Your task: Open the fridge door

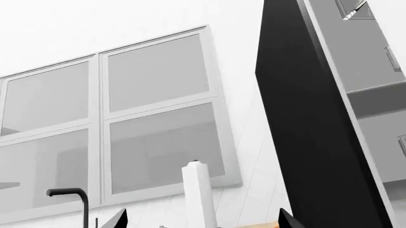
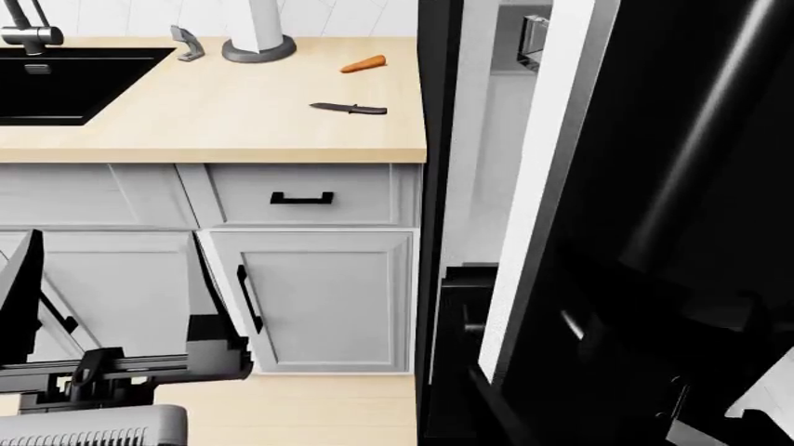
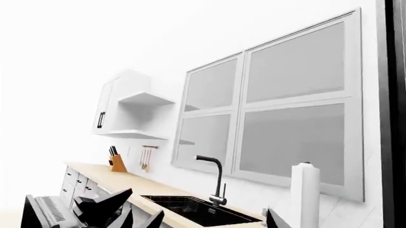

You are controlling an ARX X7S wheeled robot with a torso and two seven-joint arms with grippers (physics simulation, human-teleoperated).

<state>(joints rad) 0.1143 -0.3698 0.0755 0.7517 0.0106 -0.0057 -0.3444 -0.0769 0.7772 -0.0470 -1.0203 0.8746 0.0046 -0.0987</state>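
Fridge door fills right half of head view, swung partly open: glossy black outer face w/ long vertical bar handle, white inner edge toward frame centre, slice of pale fridge interior visible in gap at upper middle. In left wrist view, fridge side wall seen as tall black slab right of centre. Door likely heavy, rigid, hinged; slick gloss face offers poor purchase, so bar handle or the white edge looks like best place to hook and pull. Swing probably smooth but wide, needing room.

Wooden countertop upper left of head view, black sink at far left edge, grey cabinet doors below. Paper towel roll top centre-left, knife and carrot nearby on wood.

Left gripper at bottom edge of left wrist view: only two dark fingertips showing, spread well apart, nothing between. Right gripper at bottom of right wrist view: tips likewise wide apart, empty.

Hard to read: lower right of head view all black-on-black, arm parts vs door indistinct; door hinge side and bottom cut off; contact w/ door can't be confirmed.
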